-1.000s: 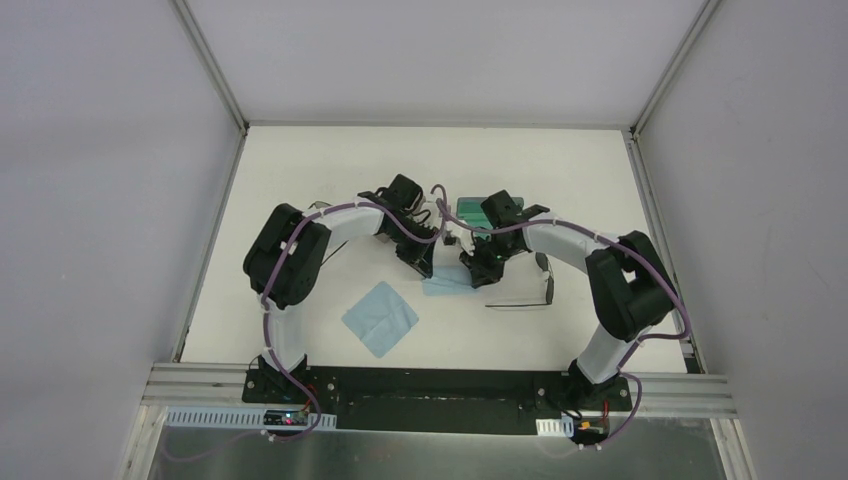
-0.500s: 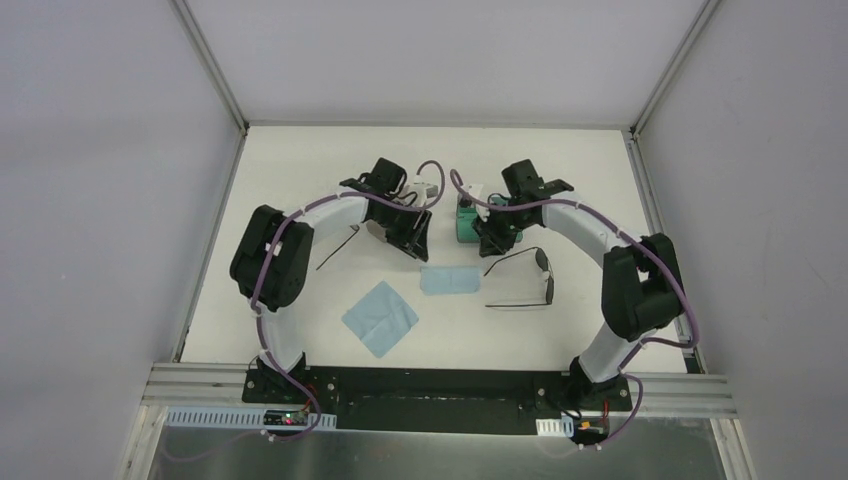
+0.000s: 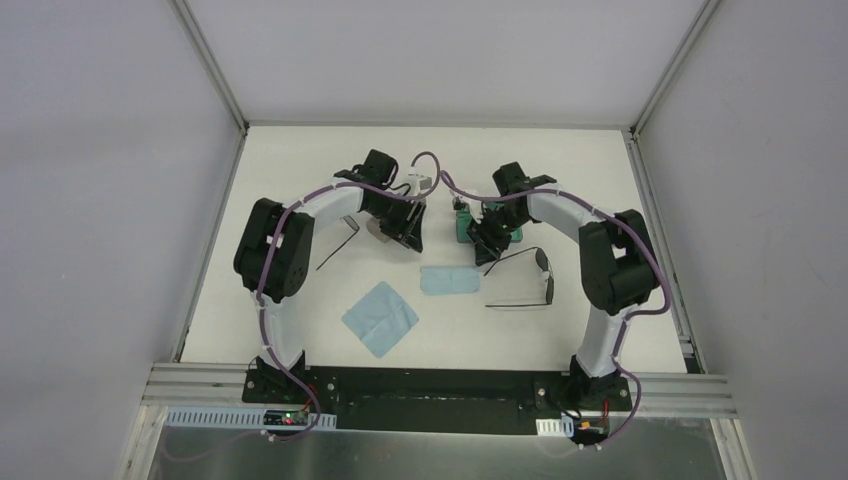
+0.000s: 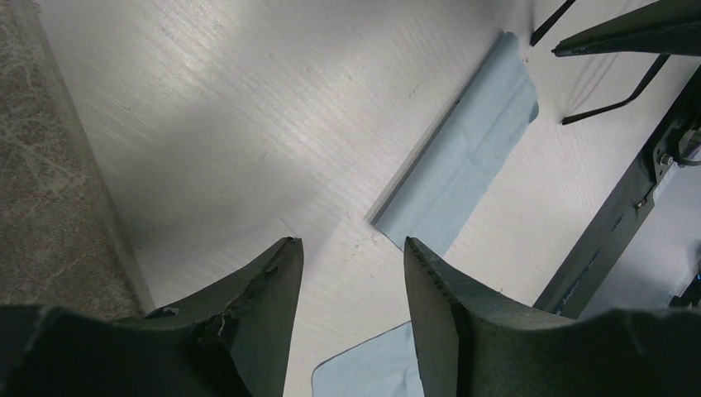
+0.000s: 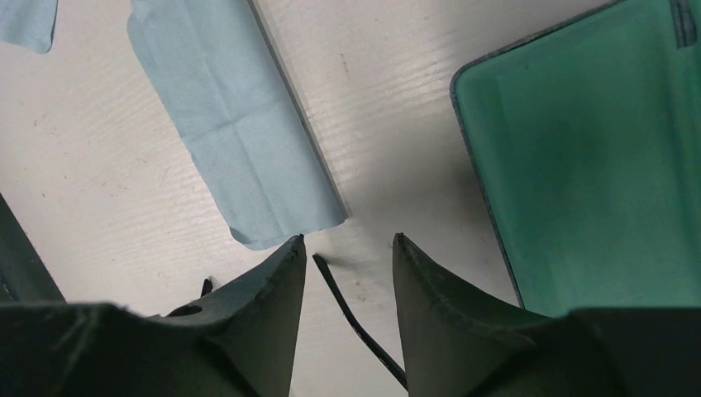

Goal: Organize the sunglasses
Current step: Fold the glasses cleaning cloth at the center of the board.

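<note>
table: white, walled on 3 sides; both arms reach over its far half.
left fingers: spread apart w/ nothing btwn them, over bare table. a speckled grey-beige thing sits just beside them; can't tell what it is.
right fingers: also spread apart, pinching nothing. a thin black temple arm lies on the table below the gap.
right pair of sunglasses: unfolded on the table, right of centre. lenses are at the right and both temple arms run left. the far temple arm ends by the right fingers.
left pair of sunglasses: on the table left of the left fingers, mostly hidden by the left arm. only a thin black line and part of a dark lens show.
teal case: far centre of the table, just beside the right fingers, partly hidden under the right hand.
folded cloth: light blue, folded into a strip at table centre. it lies on the near side of both sets of fingers, just left of the right pair.
flat cloth: light blue square, spread out nearer the arm bases, apart from the folded cloth.
</note>
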`<state>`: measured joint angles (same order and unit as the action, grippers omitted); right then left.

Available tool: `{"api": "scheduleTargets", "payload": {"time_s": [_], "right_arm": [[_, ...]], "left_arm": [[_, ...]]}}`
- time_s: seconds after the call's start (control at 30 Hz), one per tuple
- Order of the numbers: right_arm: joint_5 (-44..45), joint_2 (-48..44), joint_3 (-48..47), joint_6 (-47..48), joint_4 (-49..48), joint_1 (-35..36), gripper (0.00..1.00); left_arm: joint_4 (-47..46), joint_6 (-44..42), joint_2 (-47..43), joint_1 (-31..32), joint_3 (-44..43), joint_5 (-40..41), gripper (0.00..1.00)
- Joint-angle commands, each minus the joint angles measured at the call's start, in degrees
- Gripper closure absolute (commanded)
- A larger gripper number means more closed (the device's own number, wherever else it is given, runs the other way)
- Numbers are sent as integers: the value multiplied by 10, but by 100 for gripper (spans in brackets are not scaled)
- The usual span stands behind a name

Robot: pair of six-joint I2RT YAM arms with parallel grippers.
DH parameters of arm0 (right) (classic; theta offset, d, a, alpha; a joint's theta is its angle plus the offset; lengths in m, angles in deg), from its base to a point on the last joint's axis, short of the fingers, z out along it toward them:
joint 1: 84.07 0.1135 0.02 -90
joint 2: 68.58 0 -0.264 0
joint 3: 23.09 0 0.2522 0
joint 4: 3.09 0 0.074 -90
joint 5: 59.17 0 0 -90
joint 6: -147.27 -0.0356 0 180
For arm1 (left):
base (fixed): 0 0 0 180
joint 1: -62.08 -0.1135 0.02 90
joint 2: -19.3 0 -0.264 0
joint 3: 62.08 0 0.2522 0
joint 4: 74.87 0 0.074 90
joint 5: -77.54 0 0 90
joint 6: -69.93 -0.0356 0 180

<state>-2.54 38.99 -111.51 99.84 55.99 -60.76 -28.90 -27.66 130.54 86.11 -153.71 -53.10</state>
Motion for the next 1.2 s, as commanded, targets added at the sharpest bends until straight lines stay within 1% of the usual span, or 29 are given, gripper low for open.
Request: {"api": "scheduleTargets", "payload": {"time_s": [0.0, 0.13, 0.2, 0.43, 0.6, 0.8, 0.9, 1.07, 1.17], "right_arm": [[12, 0, -24, 36, 2, 24, 54], [23, 1, -12, 47, -7, 45, 53], [27, 3, -6, 43, -14, 51, 53], [57, 8, 4, 29, -39, 52, 61], [58, 10, 12, 31, -42, 51, 64], [60, 8, 21, 40, -41, 52, 64], [62, 10, 23, 41, -41, 51, 70], [54, 19, 14, 33, -39, 41, 85], [43, 19, 9, 40, -32, 36, 89]], "left_arm": [[1, -21, -4, 3, 15, -7, 49], [1, -11, -14, 3, 41, 7, 48], [-1, -9, -23, 3, 61, 6, 50], [-21, 9, -53, 6, 127, -18, 55], [-25, 12, -54, 20, 133, -20, 57], [-37, 21, -47, 40, 134, -19, 57], [-40, 23, -45, 44, 133, -27, 58], [-32, 13, -43, 45, 124, -23, 59], [-9, -9, -41, 37, 102, -12, 59]]}}
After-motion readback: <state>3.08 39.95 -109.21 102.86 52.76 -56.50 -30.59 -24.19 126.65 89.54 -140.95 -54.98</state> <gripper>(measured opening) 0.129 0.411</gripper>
